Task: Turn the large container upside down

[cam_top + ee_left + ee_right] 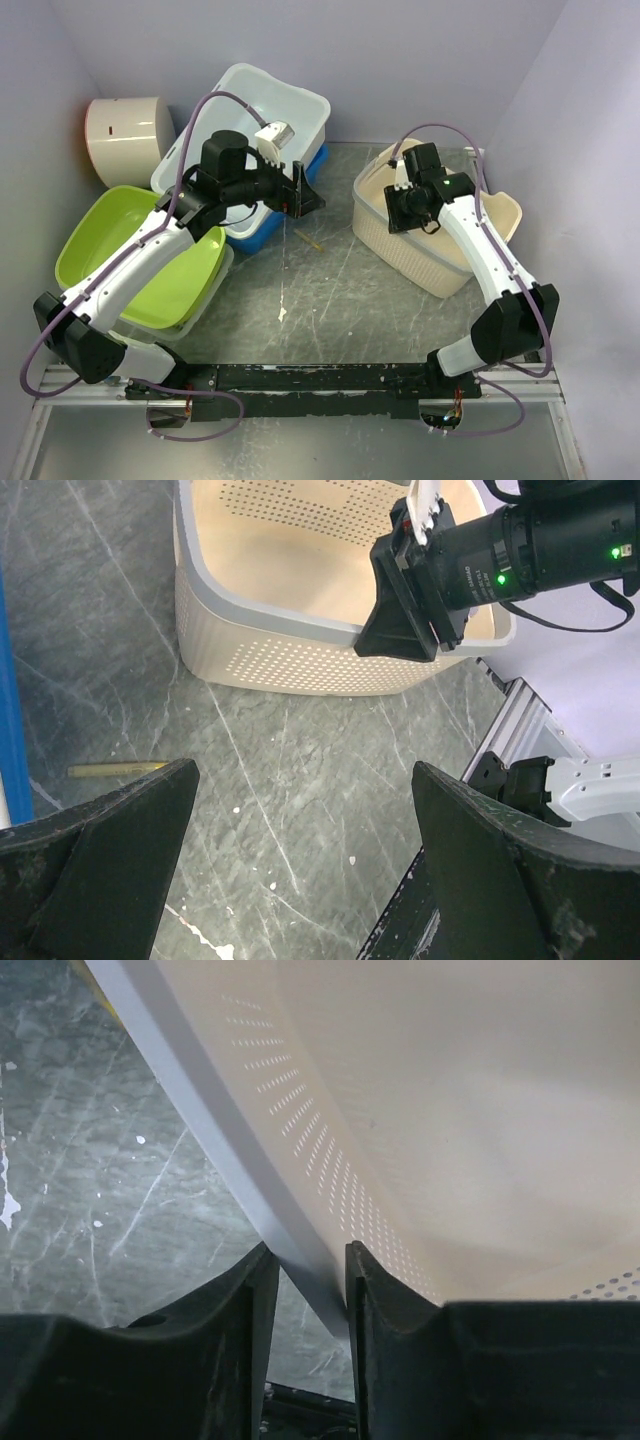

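- Nearest the arm bases, the grey scratched tabletop point(340, 300) lies bare in the middle, with a stack of lime-green plastic tubs point(130, 250) at its left edge under the left arm.
- To the right, the right claw point(310, 1260) is partly open on the grey rim of the cream perforated plastic basket point(440, 250), one finger inside the wall and one outside. This basket is the large container the task names.
- In the middle, the left claw point(305, 195) hangs over the tabletop with its jaws spread wide and nothing between them. A thin yellowish stick point(308, 240) lies just beyond it.
- Farther back on the left, the large glossy white rectangular tub point(255, 95) sits tilted, open side up, on top of the smaller blue plastic tub point(262, 235), near the back wall.
- As I judge it, the flip has not begun, since the basket is still open side up.
- The next move calls for a firm hold on the cream basket's rim, most likely by the right claw already at it. The basket must then be rolled over.
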You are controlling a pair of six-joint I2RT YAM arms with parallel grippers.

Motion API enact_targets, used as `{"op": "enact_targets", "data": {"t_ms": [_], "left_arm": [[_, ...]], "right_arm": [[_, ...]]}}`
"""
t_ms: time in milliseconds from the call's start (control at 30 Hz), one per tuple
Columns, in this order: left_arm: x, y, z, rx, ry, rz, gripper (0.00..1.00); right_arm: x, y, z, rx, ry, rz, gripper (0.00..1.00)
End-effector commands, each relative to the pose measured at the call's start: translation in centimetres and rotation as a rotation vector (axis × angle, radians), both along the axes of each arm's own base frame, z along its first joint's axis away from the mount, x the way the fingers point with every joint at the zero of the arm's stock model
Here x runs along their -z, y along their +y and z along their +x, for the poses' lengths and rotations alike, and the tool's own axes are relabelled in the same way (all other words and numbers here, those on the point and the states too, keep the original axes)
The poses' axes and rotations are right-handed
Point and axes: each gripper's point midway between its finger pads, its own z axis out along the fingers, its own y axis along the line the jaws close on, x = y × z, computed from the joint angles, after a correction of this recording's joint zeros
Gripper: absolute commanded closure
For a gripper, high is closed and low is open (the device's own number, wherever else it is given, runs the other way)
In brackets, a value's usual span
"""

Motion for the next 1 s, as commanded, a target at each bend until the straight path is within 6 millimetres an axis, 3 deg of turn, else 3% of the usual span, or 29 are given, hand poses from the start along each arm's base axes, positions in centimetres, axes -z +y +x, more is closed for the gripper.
{"op": "enact_targets", "data": {"t_ms": [0, 100, 167, 267, 367, 500, 533, 667, 767, 900, 967], "left_arm": [[-1.8, 0.1, -0.5, 0.008, -0.046, -0.037, 0.00], [-1.8, 0.1, -0.5, 0.005, -0.044, -0.034, 0.00], [-1.7, 0.2, -0.5, 0.003, -0.044, -0.034, 0.00], [-1.7, 0.1, -0.4, 0.006, -0.044, -0.035, 0.00], [-1.8, 0.0, -0.4, 0.010, -0.049, -0.040, 0.00], [-2.4, -0.3, -0.4, 0.020, -0.057, -0.050, 0.00], [-2.7, -0.4, -0.5, 0.015, -0.032, -0.069, 0.00], [-4.2, -0.4, -0.9, 0.020, -0.042, -0.098, 0.00], [-5.3, -0.1, -1.2, 0.012, -0.064, -0.119, 0.00], [-6.3, 0.5, -1.4, -0.010, -0.085, -0.123, 0.00], [-6.9, 0.8, -1.5, -0.020, -0.099, -0.124, 0.00]], "right_arm": [[-0.2, 0.6, -0.1, 0.026, 0.043, 0.029, 0.68], [0.1, 0.2, 0.1, 0.027, 0.041, 0.002, 0.45], [0.9, -0.4, -0.1, 0.030, 0.059, -0.034, 0.41], [2.0, -0.3, -0.5, 0.029, 0.077, -0.028, 0.43], [2.4, 0.3, -0.8, 0.020, 0.094, 0.003, 0.60], [1.3, 1.8, -0.5, -0.006, 0.088, 0.079, 0.96], [0.6, 2.7, -0.4, -0.029, 0.084, 0.128, 1.00], [-4.4, 5.5, 0.9, -0.034, 0.009, 0.296, 1.00], [-9.4, 7.1, 2.8, 0.010, -0.102, 0.440, 1.00], [-16.6, 8.9, 5.3, 0.033, -0.248, 0.756, 1.00], [-19.0, 9.3, 5.9, 0.031, -0.276, 0.935, 1.00]]}}
